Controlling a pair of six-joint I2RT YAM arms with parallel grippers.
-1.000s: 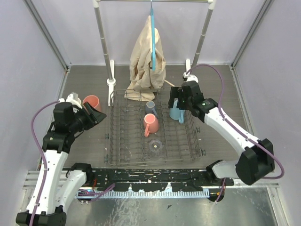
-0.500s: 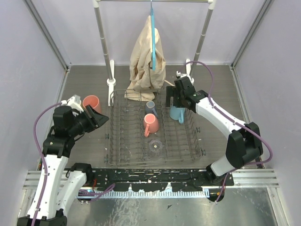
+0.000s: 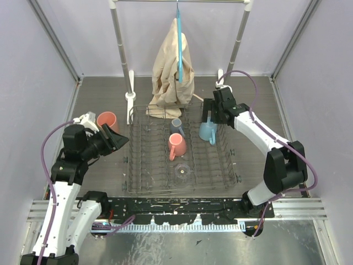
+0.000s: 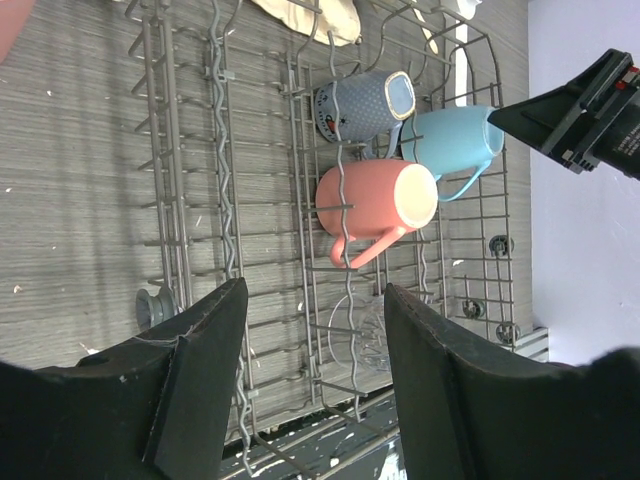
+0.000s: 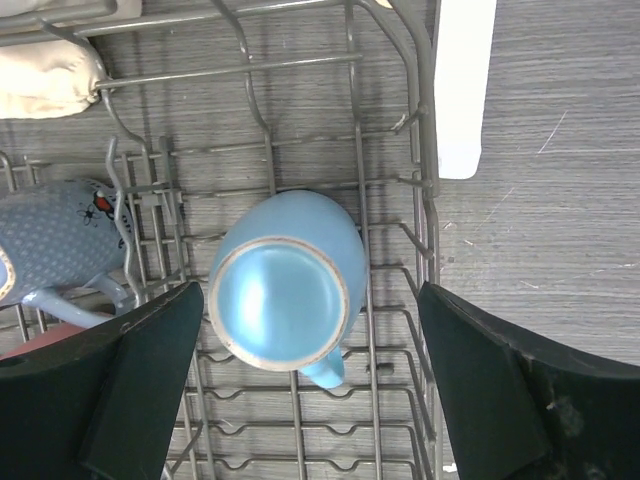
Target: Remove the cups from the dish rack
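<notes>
Wire rack point(image 3: 146, 160) holds a glossy blue mug point(image 5: 280, 290), dotted grey mug point(image 4: 360, 105), pink mug point(image 4: 375, 200), clear glass point(image 3: 183, 172). Right gripper point(image 5: 308, 295) wide over the blue mug; left gripper point(image 4: 315, 300) part open, empty, by a second pink mug point(image 3: 108, 120) outside

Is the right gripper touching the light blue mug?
Apart. Right wrist view: right gripper open, fingers either side of the light blue mug, dish rack wires showing in both gaps.
</notes>
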